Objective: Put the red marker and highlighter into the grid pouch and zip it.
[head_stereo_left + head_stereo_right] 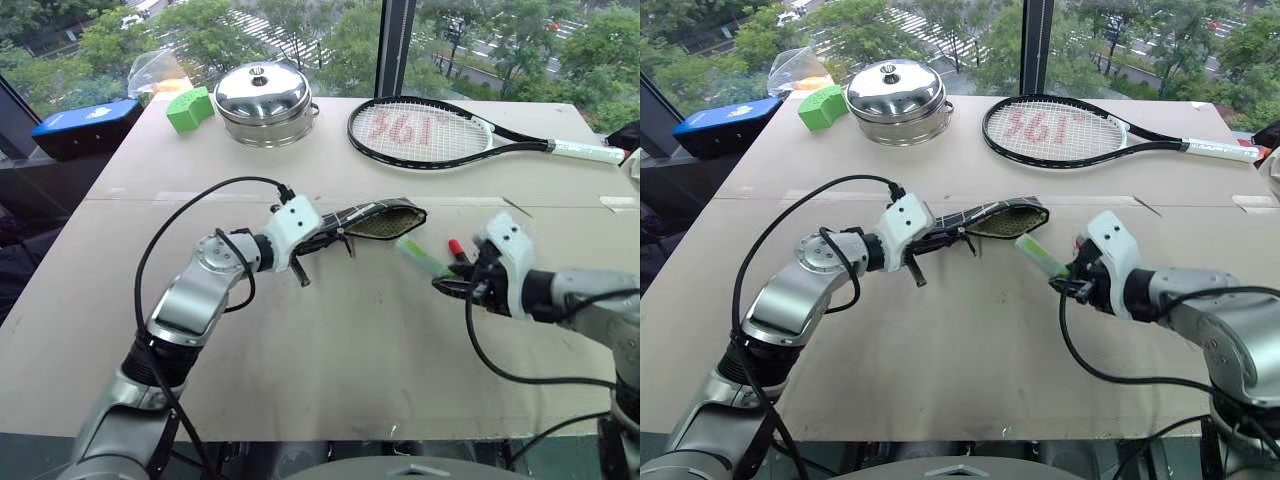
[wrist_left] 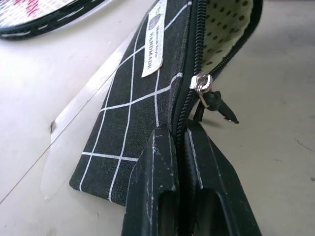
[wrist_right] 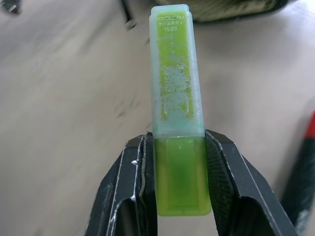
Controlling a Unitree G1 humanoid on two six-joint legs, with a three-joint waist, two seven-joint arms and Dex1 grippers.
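Mid-frame, right gripper (image 1: 462, 277) pinching the highlighter (image 1: 421, 258) by its cap, long axis aimed up-left at the open mouth of the grid pouch (image 1: 385, 220), clamped by left gripper (image 1: 322, 240); red marker (image 1: 457, 249) on table behind.

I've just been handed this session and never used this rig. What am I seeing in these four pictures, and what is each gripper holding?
The two wide pictures come from the humanoid robot's head, looking down over its arms at a table. The two close-ups come from cameras on each wrist. The left gripper is shut on the edge of the grid pouch, holding its mouth open. The right gripper is shut on the highlighter, whose end points toward the pouch. The red marker lies on the table beside the right gripper. Farther back sit a tennis racket, a steel pot and a green block.
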